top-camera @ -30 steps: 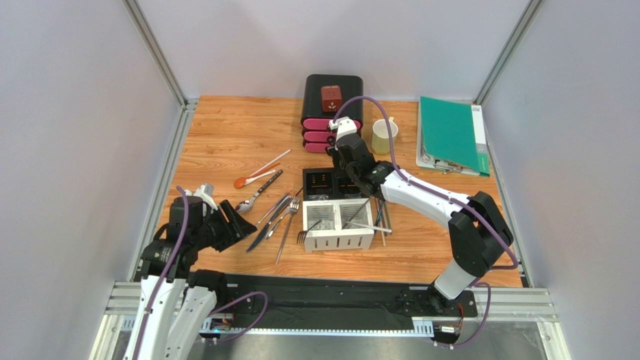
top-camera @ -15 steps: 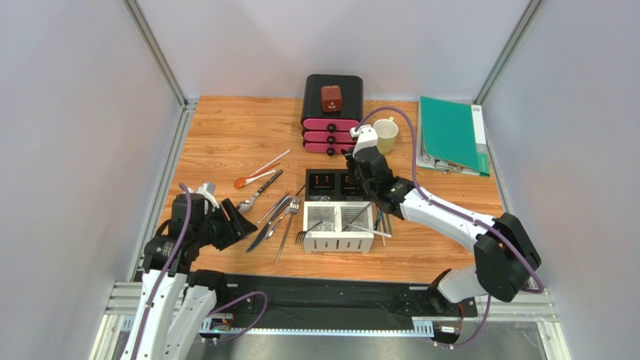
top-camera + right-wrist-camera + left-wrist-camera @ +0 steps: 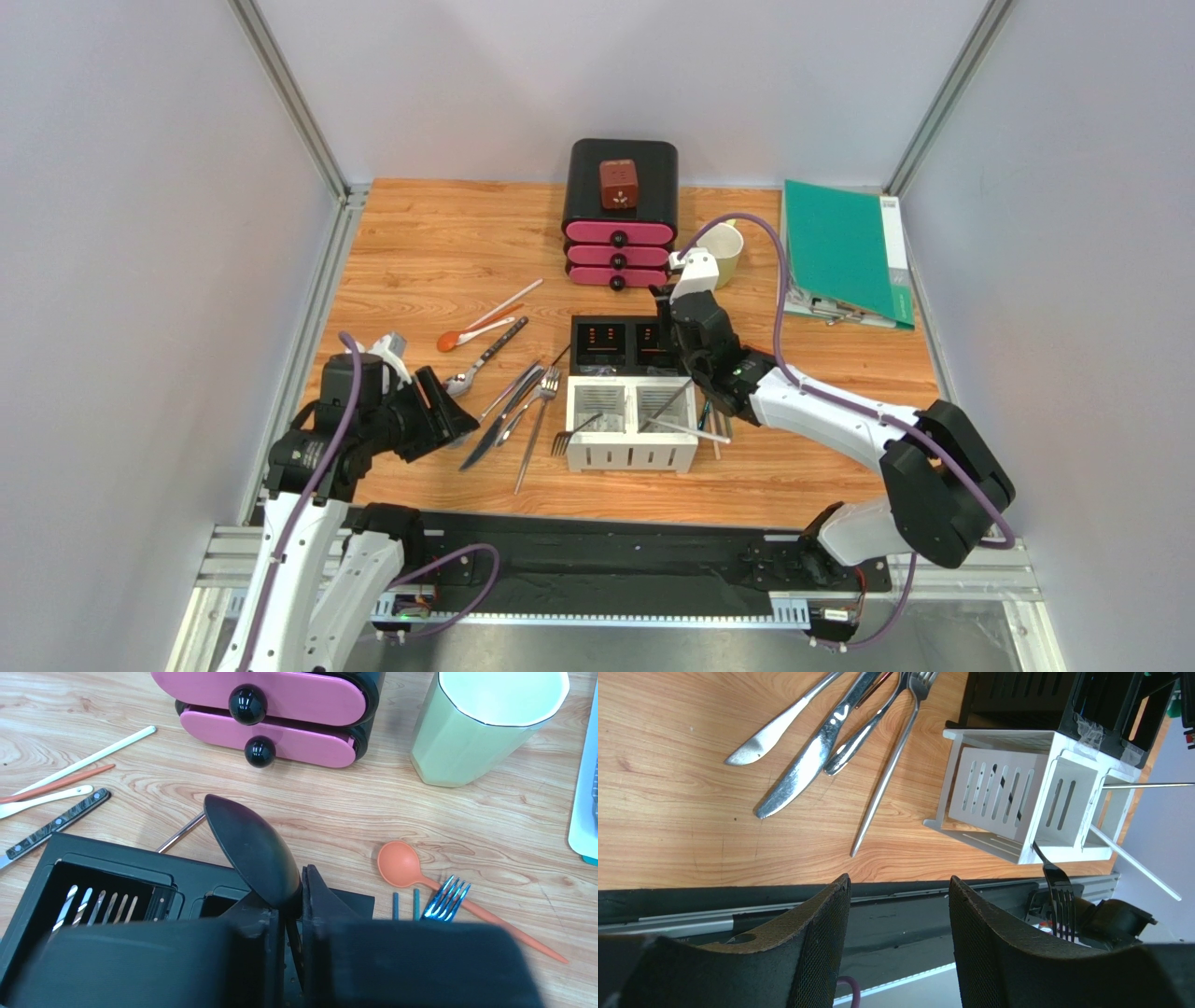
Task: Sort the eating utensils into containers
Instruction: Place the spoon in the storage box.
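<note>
My right gripper (image 3: 693,353) is shut on a black plastic spoon (image 3: 253,847), its bowl sticking up past the fingers. It hovers over the back right black compartment of the caddy (image 3: 631,451), whose black rim shows in the right wrist view (image 3: 105,855). The white compartments hold a fork and thin sticks. My left gripper (image 3: 446,416) is open and empty, just left of silver knives, a fork and a spoon (image 3: 516,403) lying on the table; they also show in the left wrist view (image 3: 829,735). An orange spoon (image 3: 401,862) and a blue fork (image 3: 446,897) lie right of the caddy.
A black-and-pink drawer box (image 3: 620,210) stands behind the caddy, with a pale green mug (image 3: 718,249) to its right. A green folder (image 3: 842,252) lies at the back right. An orange spoon, white sticks and a dark-handled spoon (image 3: 484,336) lie left of the caddy.
My right gripper has moved right and nearer with the black spoon, from in front of the drawer box to over the caddy's black compartment. The left arm has hardly moved.
</note>
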You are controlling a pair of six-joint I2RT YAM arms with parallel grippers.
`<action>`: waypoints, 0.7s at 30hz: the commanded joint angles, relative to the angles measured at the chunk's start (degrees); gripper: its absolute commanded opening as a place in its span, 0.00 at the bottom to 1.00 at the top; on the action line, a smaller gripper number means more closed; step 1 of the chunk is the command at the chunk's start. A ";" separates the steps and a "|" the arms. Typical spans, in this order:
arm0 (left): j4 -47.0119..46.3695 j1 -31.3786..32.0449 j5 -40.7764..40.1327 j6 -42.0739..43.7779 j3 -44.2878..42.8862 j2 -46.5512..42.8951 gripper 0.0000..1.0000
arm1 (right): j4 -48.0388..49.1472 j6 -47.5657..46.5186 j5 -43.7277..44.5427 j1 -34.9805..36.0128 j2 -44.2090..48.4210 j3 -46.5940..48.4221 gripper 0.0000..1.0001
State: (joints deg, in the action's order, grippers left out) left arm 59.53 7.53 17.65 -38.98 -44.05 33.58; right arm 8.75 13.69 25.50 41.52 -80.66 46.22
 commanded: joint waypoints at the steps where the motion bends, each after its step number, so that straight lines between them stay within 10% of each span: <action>1: 1.82 0.29 -0.77 1.98 -2.62 -0.45 0.60 | 0.65 2.48 -0.97 0.32 -0.72 -1.48 0.21; 5: 2.26 0.29 -1.04 1.98 -2.62 -0.89 0.60 | 0.21 3.36 -0.80 0.41 -0.11 -1.83 0.51; 21: 0.24 0.29 0.98 -1.27 0.54 -4.14 0.60 | -14.10 3.62 3.24 0.49 13.76 0.63 0.61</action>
State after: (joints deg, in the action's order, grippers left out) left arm 61.87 7.53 17.45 -38.83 -44.51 30.57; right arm 1.13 16.93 25.21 41.60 -73.67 44.88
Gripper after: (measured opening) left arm 0.599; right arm 0.596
